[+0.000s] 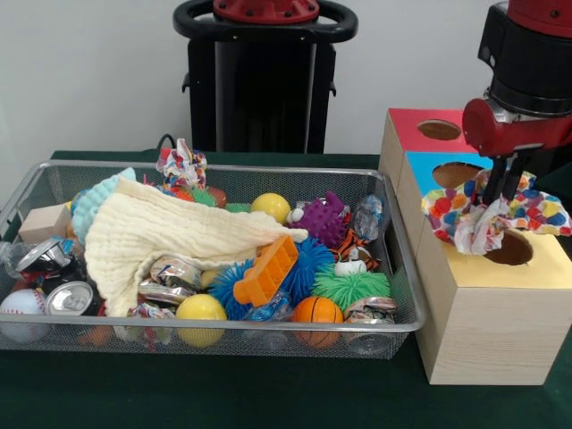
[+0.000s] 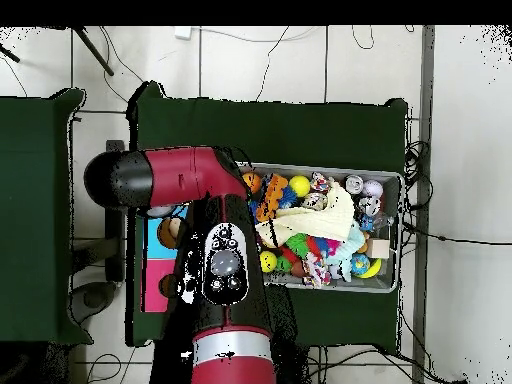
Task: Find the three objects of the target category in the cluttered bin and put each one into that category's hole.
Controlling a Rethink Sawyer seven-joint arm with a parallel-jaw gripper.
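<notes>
My gripper (image 1: 497, 192) is shut on a printed cloth bundle (image 1: 474, 214) with red, blue, yellow and white patches. It holds the bundle just above the left rim of the round hole (image 1: 511, 249) in the yellow-topped wooden box (image 1: 500, 322). Another printed bundle (image 1: 181, 165) rests at the far rim of the wire mesh bin (image 1: 223, 329). In the overhead view the arm (image 2: 225, 260) hides the gripper and the yellow box; the bin (image 2: 392, 288) lies to its right.
The blue-topped box (image 1: 429, 165) and the red-topped box (image 1: 407, 121) stand behind the yellow one. The bin holds a cream cloth (image 1: 161, 237), spiky balls (image 1: 326, 217), crushed cans (image 1: 67, 299), a baseball (image 1: 20, 308), yellow balls (image 1: 201, 308) and an orange toy (image 1: 265, 271).
</notes>
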